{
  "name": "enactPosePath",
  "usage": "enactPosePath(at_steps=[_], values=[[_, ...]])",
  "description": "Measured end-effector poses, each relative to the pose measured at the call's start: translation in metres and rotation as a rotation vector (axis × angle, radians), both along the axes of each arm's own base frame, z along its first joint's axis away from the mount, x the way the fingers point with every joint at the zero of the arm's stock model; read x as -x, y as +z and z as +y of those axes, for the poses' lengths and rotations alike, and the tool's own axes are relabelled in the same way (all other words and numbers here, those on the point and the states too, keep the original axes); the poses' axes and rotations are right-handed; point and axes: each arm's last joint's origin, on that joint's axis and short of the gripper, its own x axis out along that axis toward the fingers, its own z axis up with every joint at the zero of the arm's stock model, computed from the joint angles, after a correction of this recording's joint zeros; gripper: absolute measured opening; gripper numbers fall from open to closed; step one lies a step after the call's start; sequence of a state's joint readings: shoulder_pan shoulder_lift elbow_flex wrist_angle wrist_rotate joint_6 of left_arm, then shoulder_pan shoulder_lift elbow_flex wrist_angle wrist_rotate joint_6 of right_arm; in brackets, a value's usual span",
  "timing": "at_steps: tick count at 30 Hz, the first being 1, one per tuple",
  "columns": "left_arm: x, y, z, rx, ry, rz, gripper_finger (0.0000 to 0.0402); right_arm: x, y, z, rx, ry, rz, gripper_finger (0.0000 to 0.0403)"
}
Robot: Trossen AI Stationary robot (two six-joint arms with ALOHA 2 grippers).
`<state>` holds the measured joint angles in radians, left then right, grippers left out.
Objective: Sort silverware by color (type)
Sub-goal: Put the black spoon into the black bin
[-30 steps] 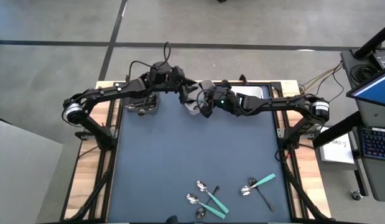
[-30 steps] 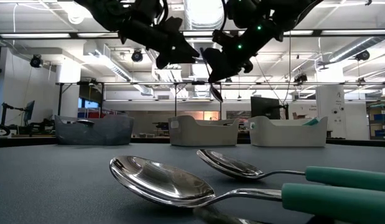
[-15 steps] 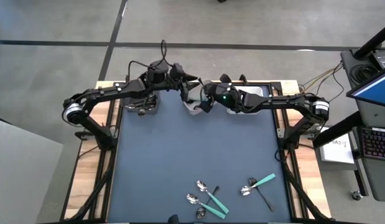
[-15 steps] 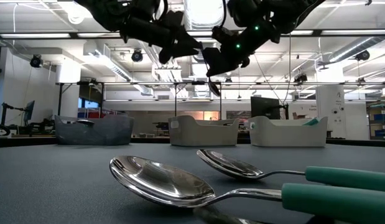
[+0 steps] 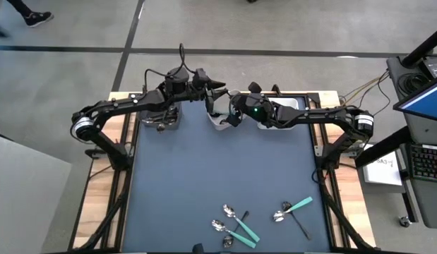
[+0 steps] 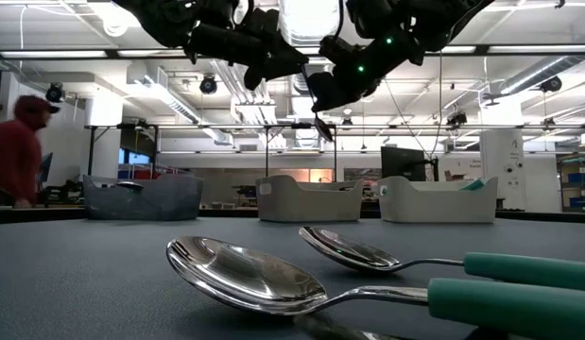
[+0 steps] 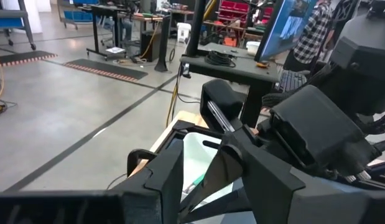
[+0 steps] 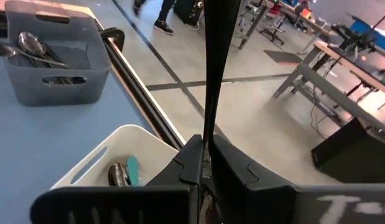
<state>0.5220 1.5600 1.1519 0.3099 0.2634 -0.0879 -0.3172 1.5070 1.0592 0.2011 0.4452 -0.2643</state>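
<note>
1. Right gripper (image 8: 204,158) is clamped on a black-handled utensil (image 8: 212,68), above the white bin (image 8: 111,146).
2. Left gripper (image 5: 212,86) hovers beside it, fingers apart.
3. Remaining spoons (image 5: 236,220) lie at the table's near edge.

Dark blue table top (image 5: 204,169) on a wooden frame. Along the far edge, three bins: dark grey bin (image 5: 162,117) at the far left corner with utensils inside, white bin (image 5: 219,118) near the middle, second white bin (image 5: 289,106) toward the far right corner. Near the front edge, right of centre, two clusters of silverware: teal-handled spoons (image 5: 236,224) lying across a black-handled one, then a teal-handled spoon (image 5: 292,209) over a black-handled one (image 5: 297,222).
</note>
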Motion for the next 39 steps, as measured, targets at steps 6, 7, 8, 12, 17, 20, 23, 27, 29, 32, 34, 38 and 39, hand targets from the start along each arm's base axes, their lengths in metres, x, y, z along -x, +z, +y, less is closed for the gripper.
enactPosePath(at_steps=[6,7,8,12,17,20,23,27,29,32,34,38,39], values=[[0.0,0.0,0.0,0.0,-0.003,0.001,0.0077,-0.002,0.006,-0.001,0.06,0.013,-0.02,0.0018],[0.0,0.0,0.0,0.0,-0.004,0.001,0.0062,-0.002,0.007,-0.001,0.071,0.014,-0.03,0.0018],[0.0,0.0,0.0,0.0,-0.003,0.001,0.0045,-0.002,0.009,-0.001,0.077,0.015,-0.033,0.0018],[0.002,0.001,0.003,-0.007,0.014,-0.007,0.0007,-0.004,0.015,-0.001,0.094,0.017,-0.038,0.0018],[0.003,0.003,0.006,-0.012,0.024,-0.019,0.0002,-0.004,0.017,-0.002,0.09,0.014,-0.051,0.0018],[0.003,0.003,0.006,-0.01,0.016,-0.021,0.0001,-0.004,0.017,-0.002,0.059,0.005,-0.08,0.0018],[0.003,0.002,0.006,-0.003,0.008,-0.021,0.0001,-0.004,0.017,-0.002,0.036,0.0,-0.095,0.0019],[0.005,0.001,0.009,0.006,0.009,-0.013,0.0,-0.005,0.017,-0.002,0.028,0.018,-0.094,0.0041],[0.006,0.0,0.01,0.008,0.012,-0.01,0.0,-0.005,0.017,-0.001,0.015,0.04,-0.101,0.0057],[0.008,-0.001,0.014,0.014,0.026,-0.001,0.0,-0.005,0.017,-0.001,0.009,0.048,-0.104,0.0085],[0.011,-0.003,0.019,0.025,0.04,0.026,0.0,-0.005,0.018,-0.001,0.008,0.048,-0.103,0.0099],[0.023,-0.014,0.033,0.051,0.092,0.129,0.0,-0.006,0.021,-0.001,-0.02,0.046,-0.042,0.0104],[0.028,-0.017,0.038,0.061,0.113,0.167,0.0,-0.005,0.022,-0.001,-0.045,0.039,-0.027,0.0104]])
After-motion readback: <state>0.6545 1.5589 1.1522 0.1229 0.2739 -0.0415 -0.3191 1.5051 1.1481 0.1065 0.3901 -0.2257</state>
